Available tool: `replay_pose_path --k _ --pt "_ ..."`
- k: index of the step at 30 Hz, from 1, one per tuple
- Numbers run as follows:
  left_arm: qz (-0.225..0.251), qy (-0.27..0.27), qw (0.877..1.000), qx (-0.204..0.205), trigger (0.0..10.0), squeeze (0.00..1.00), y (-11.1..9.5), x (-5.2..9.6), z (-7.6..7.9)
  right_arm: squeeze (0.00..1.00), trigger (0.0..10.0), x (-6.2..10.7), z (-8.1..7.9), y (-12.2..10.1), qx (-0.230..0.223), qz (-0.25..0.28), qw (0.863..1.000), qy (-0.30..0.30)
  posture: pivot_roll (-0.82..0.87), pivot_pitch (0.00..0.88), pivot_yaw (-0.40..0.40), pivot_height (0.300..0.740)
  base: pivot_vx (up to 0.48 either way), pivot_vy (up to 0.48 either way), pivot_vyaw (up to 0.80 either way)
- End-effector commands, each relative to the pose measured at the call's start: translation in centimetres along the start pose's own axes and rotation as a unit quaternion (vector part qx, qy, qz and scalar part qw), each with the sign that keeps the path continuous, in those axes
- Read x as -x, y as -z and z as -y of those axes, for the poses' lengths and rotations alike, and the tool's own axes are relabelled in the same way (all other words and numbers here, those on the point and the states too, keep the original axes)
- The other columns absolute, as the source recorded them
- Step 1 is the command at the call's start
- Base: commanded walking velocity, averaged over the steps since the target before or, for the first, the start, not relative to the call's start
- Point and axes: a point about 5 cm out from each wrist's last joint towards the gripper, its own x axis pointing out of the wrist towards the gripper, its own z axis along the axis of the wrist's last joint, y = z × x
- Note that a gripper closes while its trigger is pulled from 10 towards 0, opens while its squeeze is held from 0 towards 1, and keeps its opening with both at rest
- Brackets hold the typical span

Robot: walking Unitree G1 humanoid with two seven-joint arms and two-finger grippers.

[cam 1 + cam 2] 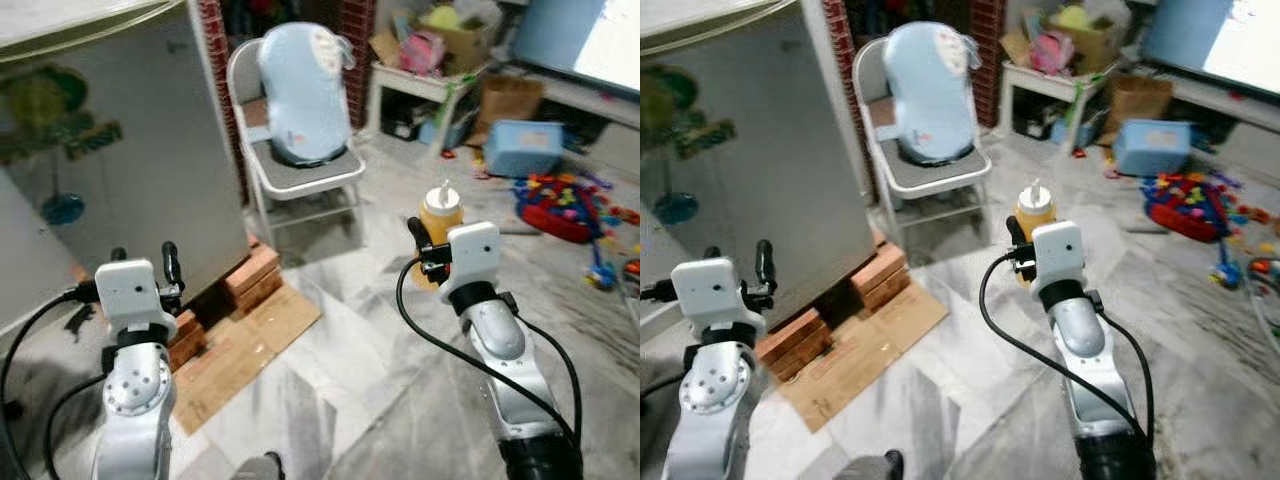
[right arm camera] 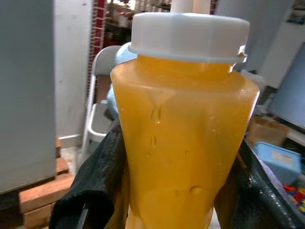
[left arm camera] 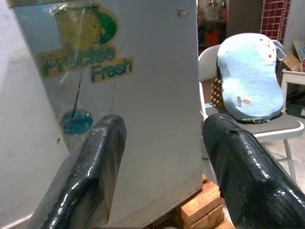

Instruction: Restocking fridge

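Right gripper [image 1: 428, 250]: raised at about 3 o'clock in the head view, its two black fingers clamped on either side of the bottle, which it holds upright above the floor.
Bottle [image 2: 183, 138]: a squeeze bottle of orange-yellow liquid with a white cap; drops cling to its wall, and a black finger [image 2: 93, 183] presses against each flank.
Left gripper [image 3: 162, 167]: lifted at about 8 o'clock, fingers spread wide with nothing between them, pointing at the fridge wall just ahead.
Fridge [image 1: 150, 170]: a grey-silver cabinet filling the 10 o'clock part of the scene, standing on bricks; the side I can see is shut, and it carries a green and yellow sticker [image 3: 88, 47] reading "Fresh" with a blue round mark below.
Bricks [image 1: 250, 280]: reddish blocks stacked under the fridge's near corner, at about 7 o'clock from the chair.
Cardboard [image 1: 245, 350]: a flat brown sheet lying on the floor, touching the bricks and reaching toward 6 o'clock.
Chair [image 1: 300, 175]: a white folding chair at 12 o'clock, just beside the fridge, with a pale blue cushion [image 1: 300, 90] propped upright on its seat.
Floor [image 1: 360, 380]: grey marbled tiles.
Blue box [image 1: 522, 148]: on the floor at about 2 o'clock, near a scatter of bright toys [image 1: 560, 200].
Low table [image 1: 425, 85]: white, at 1 o'clock, piled with boxes and soft things.
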Motion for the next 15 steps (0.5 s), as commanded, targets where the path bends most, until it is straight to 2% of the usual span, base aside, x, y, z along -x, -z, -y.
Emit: replay_pose_path --k 1,12,15 --pt "0.000 0.009 1.000 -0.004 10.0 0.00 -0.12 -0.20 0.10 0.00 10.0 -0.35 0.04 -0.94 -0.003 0.017 1.000 0.002 0.02 0.020 -0.002 0.740 0.000 0.000 0.80" --pt "-0.007 0.011 1.000 -0.012 10.0 0.00 0.24 -0.33 0.52 0.00 10.0 -0.46 -0.07 -1.21 -0.004 0.020 1.000 -0.001 0.02 0.024 -0.008 0.740 0.000 0.000 0.80" --pt "-0.006 0.012 1.000 -0.010 10.0 0.00 0.25 -0.42 0.78 0.00 10.0 -0.63 0.29 -1.31 0.031 0.019 0.999 0.010 0.01 0.024 -0.014 0.740 0.000 0.000 0.80"
